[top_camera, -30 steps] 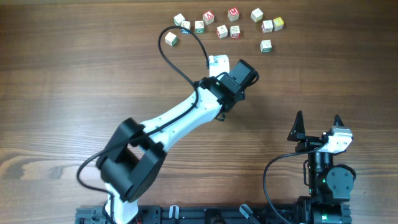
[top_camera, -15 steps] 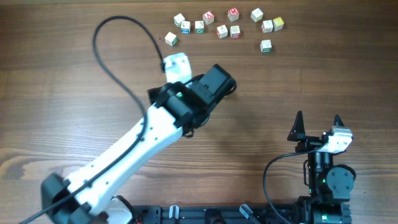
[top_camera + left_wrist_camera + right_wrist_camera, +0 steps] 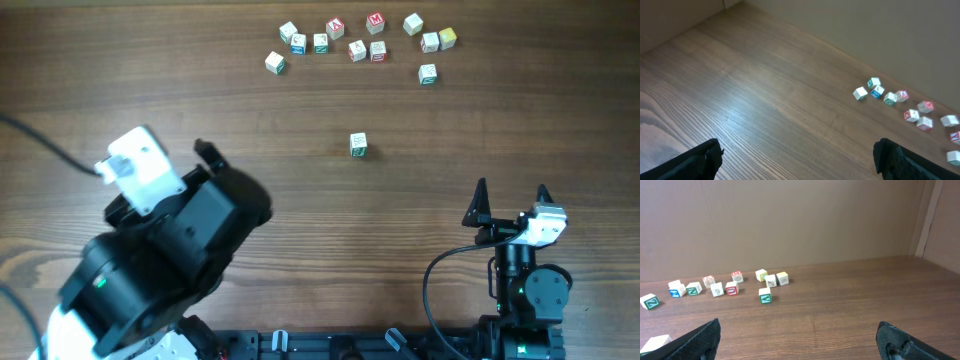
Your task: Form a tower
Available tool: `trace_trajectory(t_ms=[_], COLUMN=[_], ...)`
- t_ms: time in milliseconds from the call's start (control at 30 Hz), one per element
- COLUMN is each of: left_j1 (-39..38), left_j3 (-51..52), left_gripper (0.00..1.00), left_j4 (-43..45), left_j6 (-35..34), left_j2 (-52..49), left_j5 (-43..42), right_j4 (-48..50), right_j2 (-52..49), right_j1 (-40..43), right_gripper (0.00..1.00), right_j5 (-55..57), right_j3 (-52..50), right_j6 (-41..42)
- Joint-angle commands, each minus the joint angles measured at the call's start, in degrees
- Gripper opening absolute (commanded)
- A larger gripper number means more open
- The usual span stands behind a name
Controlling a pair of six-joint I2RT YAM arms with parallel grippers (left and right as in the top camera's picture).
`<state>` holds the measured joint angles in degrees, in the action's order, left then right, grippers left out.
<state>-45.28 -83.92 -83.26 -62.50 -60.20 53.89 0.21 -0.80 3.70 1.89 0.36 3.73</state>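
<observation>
A single cube stands alone mid-table. It is white with green marks. In the right wrist view its pale top (image 3: 655, 342) peeks out at the bottom left, beside a finger. My left gripper (image 3: 797, 150) is open over bare wood with nothing between its fingers. It has drawn back to the near left, far from the cube, where the left arm (image 3: 170, 250) looms large in the overhead view. My right gripper (image 3: 511, 190) is open and empty at the near right, seen also in its own view (image 3: 799, 330).
Several loose letter cubes (image 3: 350, 42) lie scattered along the far side, also seen as loose cubes (image 3: 900, 100) in the left wrist view. A green-marked cube (image 3: 765, 296) sits nearest the right gripper. A brown wall (image 3: 800, 220) rises behind the table.
The left arm has pulled back from the table's middle to the near left, uncovering the single cube. The right arm has not moved.
</observation>
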Motion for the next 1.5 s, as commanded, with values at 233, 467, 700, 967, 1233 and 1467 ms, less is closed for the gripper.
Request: trace_trajectory(t_ms=[233, 467, 700, 967, 1233, 1467], left_j1=[0.07, 0.07, 0.07, 0.07, 0.07, 0.07], left_j3=[0.35, 0.35, 0.35, 0.35, 0.35, 0.35], left_gripper=[1.00, 1.00, 1.00, 1.00, 1.00, 1.00], left_j4=[-1.18, -3.17, -3.85, -3.85, -3.85, -3.85], left_j6=[-0.96, -0.96, -0.94, -0.94, -0.96, -0.96], left_j2=[-2.36, -5.73, -6.51, -6.51, -6.51, -6.51], left_j5=[1.22, 1.22, 3.69, -0.37, -0.50, -0.50], right_j4=[0.98, 1.11, 6.12, -11.13, -43.67, -38.18], right_j2=[0.26, 0.26, -0.46, -24.35, -41.75, -48.22], right_j1=[0.33, 0.35, 0.33, 0.33, 0.33, 0.33], right_gripper=[1.00, 1.00, 1.00, 1.00, 1.00, 0.99], right_j5=[-16.81, -10.71, -12.02, -15.54, -20.52, -25.00], right_j3=[-0.07, -0.07, 4.20, 30.45, 61.40, 61.51], right_j6=[42.64, 68.70, 43.76, 29.03, 32.28, 33.53])
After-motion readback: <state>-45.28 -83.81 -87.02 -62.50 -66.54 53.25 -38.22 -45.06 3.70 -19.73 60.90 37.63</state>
